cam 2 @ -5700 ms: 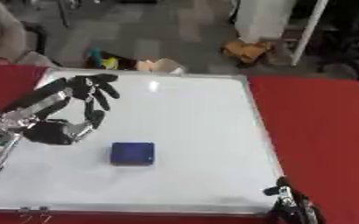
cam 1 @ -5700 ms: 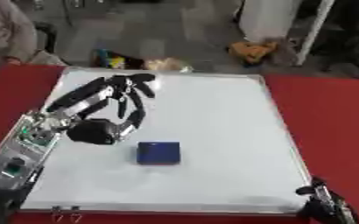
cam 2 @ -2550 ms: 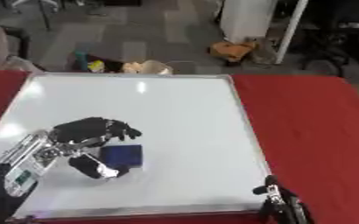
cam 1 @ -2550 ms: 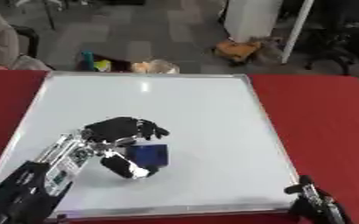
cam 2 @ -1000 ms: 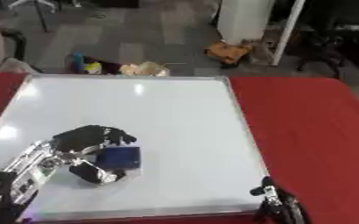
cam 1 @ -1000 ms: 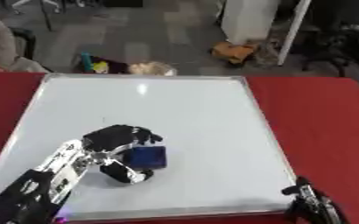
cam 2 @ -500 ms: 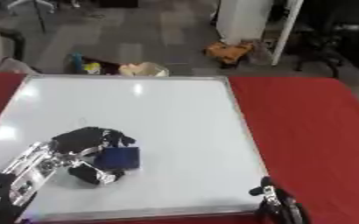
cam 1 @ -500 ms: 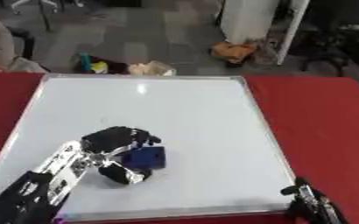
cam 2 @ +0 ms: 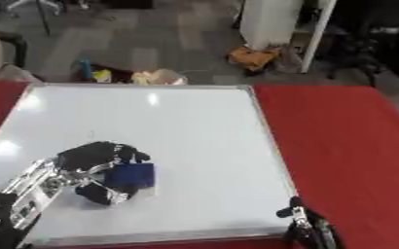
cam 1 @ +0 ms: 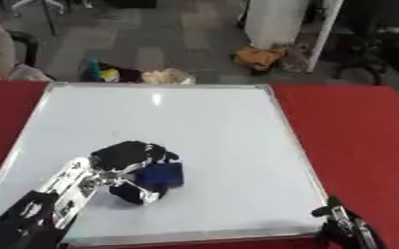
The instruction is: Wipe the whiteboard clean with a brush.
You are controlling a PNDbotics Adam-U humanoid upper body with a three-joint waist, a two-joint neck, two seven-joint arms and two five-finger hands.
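Note:
A white board with a silver frame lies flat on the red table. On its lower middle part sits a small dark blue block, the brush. My left hand reaches in from the lower left and is curled round the brush, fingers over its top and thumb below it. A faint small mark shows on the board above the hand. Only the raised fingertips of my right hand show at the lower right, just past the board's corner.
The red table runs wide to the right of the board and narrow to the left. Beyond the far edge lie floor clutter, a white post and chair bases. A person's sleeve shows at the upper left edge.
The left hand came down from the board's upper left onto the brush and curled round it. Over the last second it has barely moved. The camera shifted slightly.

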